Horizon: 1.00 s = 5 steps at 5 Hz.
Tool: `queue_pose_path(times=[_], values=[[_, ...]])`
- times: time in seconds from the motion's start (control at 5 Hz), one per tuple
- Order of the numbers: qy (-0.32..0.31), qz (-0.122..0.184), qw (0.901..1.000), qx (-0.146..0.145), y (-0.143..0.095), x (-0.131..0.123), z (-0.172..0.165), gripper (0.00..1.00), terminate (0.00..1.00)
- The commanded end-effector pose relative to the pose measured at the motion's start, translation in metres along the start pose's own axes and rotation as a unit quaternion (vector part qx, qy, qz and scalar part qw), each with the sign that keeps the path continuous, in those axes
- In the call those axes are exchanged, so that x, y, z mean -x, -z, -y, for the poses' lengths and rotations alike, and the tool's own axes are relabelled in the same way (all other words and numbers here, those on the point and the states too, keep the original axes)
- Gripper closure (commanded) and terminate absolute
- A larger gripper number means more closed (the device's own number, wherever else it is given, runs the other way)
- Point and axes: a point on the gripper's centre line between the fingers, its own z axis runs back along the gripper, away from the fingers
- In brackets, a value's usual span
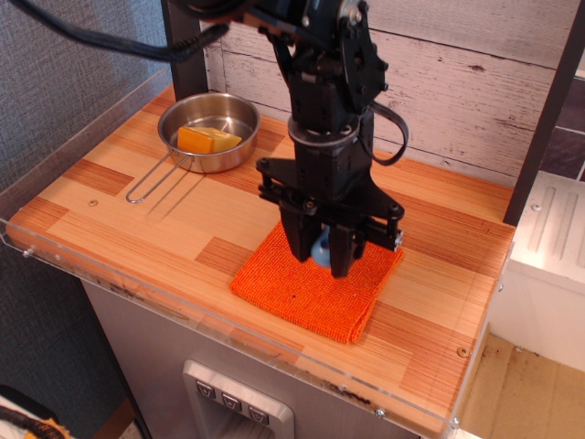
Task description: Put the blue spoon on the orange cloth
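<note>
My black gripper (pixel 322 254) hangs over the middle of the orange cloth (pixel 306 290), which lies flat on the wooden table near its front edge. The fingers are shut on the blue spoon (pixel 323 251); only a small light-blue part shows between them, the rest is hidden. The spoon is held just above the cloth; I cannot tell whether it touches.
A steel pan (pixel 208 131) with a wire handle (pixel 154 183) stands at the back left and holds a yellow-orange block (pixel 207 139). A clear plastic rim (pixel 183 306) runs along the table's front and left edges. A white plank wall stands behind.
</note>
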Motion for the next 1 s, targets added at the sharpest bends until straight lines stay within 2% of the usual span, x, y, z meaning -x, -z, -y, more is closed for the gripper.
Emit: queue_pose_path(times=[0.0, 0.2, 0.4, 0.6, 0.8], values=[[0.014, -0.019, 0.9995, -0.019, 0.007, 0.002, -0.011, 1.0, 0.0], [0.02, -0.023, 0.9993, -0.02, 0.006, 0.005, -0.015, 0.0, 0.0], [-0.012, 0.001, 0.9997, -0.02, -0.007, 0.008, -0.027, 0.0, 0.0], [-0.071, 0.033, 0.9967, -0.02, -0.028, 0.013, -0.053, 0.0, 0.0], [-0.095, 0.047, 0.9942, -0.018, -0.039, 0.01, -0.073, 0.0, 0.0]])
